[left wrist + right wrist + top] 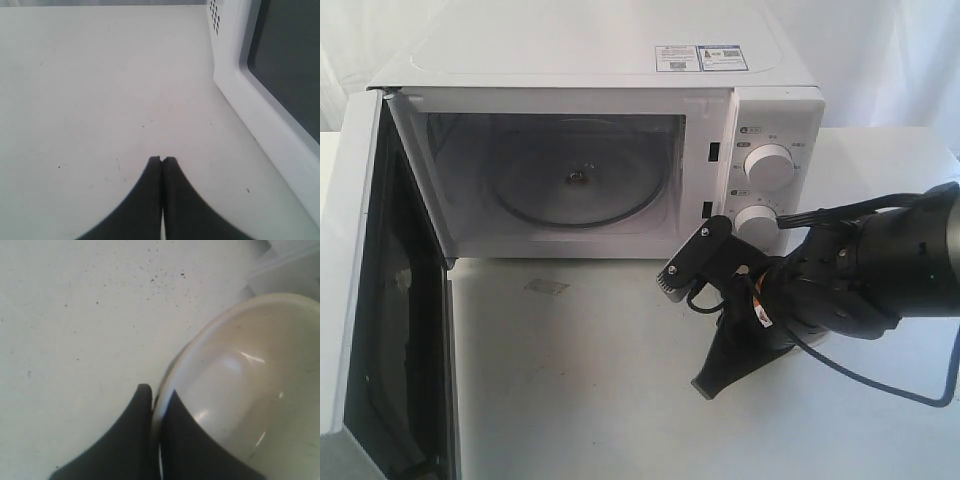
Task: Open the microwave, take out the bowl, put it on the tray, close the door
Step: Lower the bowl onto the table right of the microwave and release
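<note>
Bowl (250, 390) in right claw (157, 392); stickers (700, 57) illegible

left gripper (162, 159): fingers pressed together, empty | right gripper (156, 392): pinching bowl (240, 380) rim | right arm (880, 265): extends from right, seemingly angled downward

A white table (620, 400) stands before a pale backdrop (890, 60).

Lab-like robot bench: white tabletop (600, 380), white curtain backdrop (890, 60), microwave (570, 50), black arm (890, 260).
</note>
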`<action>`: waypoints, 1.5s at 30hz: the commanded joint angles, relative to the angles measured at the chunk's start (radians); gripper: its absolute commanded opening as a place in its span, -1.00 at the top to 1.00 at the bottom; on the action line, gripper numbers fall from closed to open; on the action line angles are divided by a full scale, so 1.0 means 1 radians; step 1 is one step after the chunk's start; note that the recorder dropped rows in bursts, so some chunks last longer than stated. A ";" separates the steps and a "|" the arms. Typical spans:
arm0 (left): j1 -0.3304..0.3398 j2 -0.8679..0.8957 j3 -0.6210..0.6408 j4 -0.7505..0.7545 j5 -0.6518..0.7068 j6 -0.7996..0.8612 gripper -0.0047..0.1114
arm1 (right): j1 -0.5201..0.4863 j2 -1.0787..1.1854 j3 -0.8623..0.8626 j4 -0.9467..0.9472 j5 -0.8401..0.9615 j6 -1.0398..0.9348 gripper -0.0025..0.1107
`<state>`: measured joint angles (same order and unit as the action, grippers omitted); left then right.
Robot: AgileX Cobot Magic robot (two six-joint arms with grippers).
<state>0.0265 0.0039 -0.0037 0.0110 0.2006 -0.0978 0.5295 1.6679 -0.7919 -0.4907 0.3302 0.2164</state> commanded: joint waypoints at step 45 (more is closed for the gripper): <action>0.003 -0.004 0.004 0.000 0.002 -0.002 0.92 | 0.008 -0.235 -0.059 0.053 0.189 -0.055 0.14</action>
<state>0.0265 0.0039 -0.0037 0.0110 0.2006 -0.0978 0.5354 1.4588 -0.8462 -0.4537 0.5125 0.1669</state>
